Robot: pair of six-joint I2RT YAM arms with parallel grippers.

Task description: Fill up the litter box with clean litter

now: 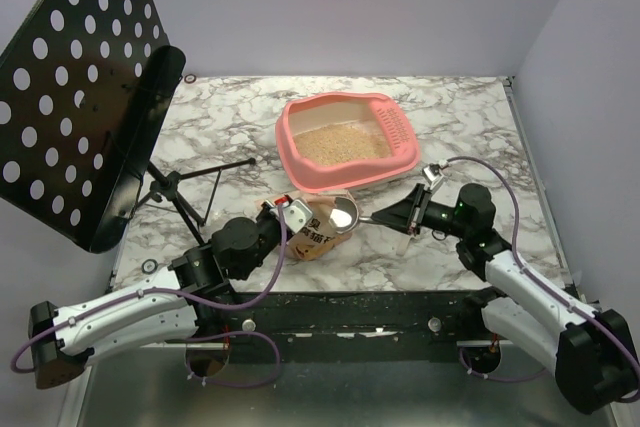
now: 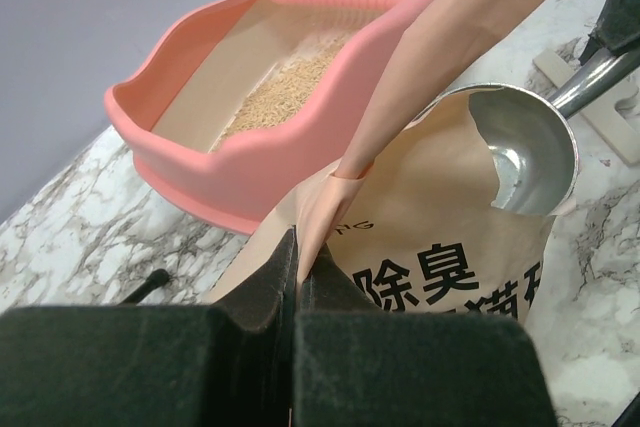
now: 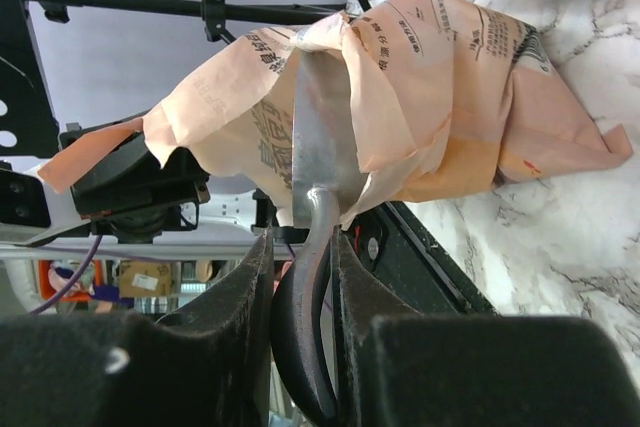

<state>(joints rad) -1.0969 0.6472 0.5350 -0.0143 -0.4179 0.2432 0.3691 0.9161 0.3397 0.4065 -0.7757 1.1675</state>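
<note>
Pinching the rim of the paper bag (image 2: 430, 277), the left gripper (image 2: 297, 247) steadies it while the right gripper (image 3: 305, 237), clamped on the scoop (image 2: 525, 152), holds its empty bowl at the bag's mouth, so I'd say the next move is to dig in and carry a load to the litter box (image 1: 300, 162) just behind, where some clean litter (image 1: 340, 144) lies.

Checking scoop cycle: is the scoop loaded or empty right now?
Empty: the scoop bowl shows bare shiny metal, nothing in it, at the paper bag mouth.

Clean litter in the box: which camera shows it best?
Top external: the whole bed of clean litter shows inside the litter box. Left wrist shows part past the rim; right wrist only a pink edge, no litter.
</note>
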